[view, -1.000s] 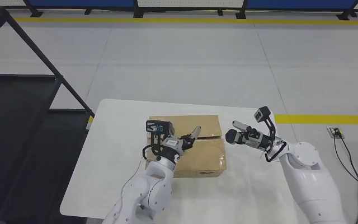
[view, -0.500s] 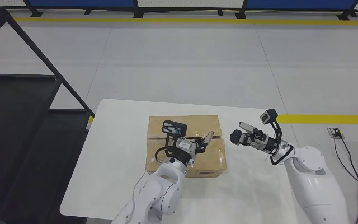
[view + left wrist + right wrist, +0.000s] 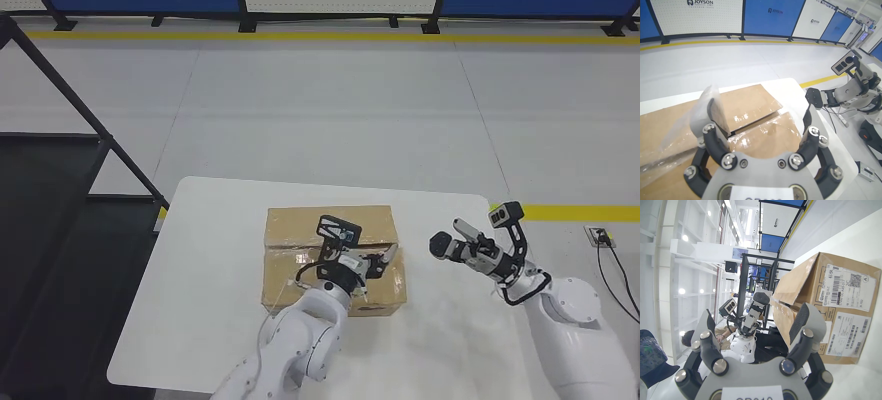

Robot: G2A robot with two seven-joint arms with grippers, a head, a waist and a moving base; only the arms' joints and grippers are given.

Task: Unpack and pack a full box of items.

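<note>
The left gripper (image 3: 761, 108) and right gripper (image 3: 756, 311) share grey plates, silver screws, black linkages and black-padded fingers (image 3: 797, 321); the arms (image 3: 300, 340) wear glossy white shells.

box (image 3: 300, 232) contents hidden beneath its flaps, its near right top edge covered by the left gripper (image 3: 384, 259) and arm, one of that gripper's fingers (image 3: 710, 107) veiled by clinging clear tape (image 3: 703, 98), box cut off at the left wrist view's edge

White table (image 3: 200, 300) — one taped cardboard box (image 3: 300, 225) on it.
</note>
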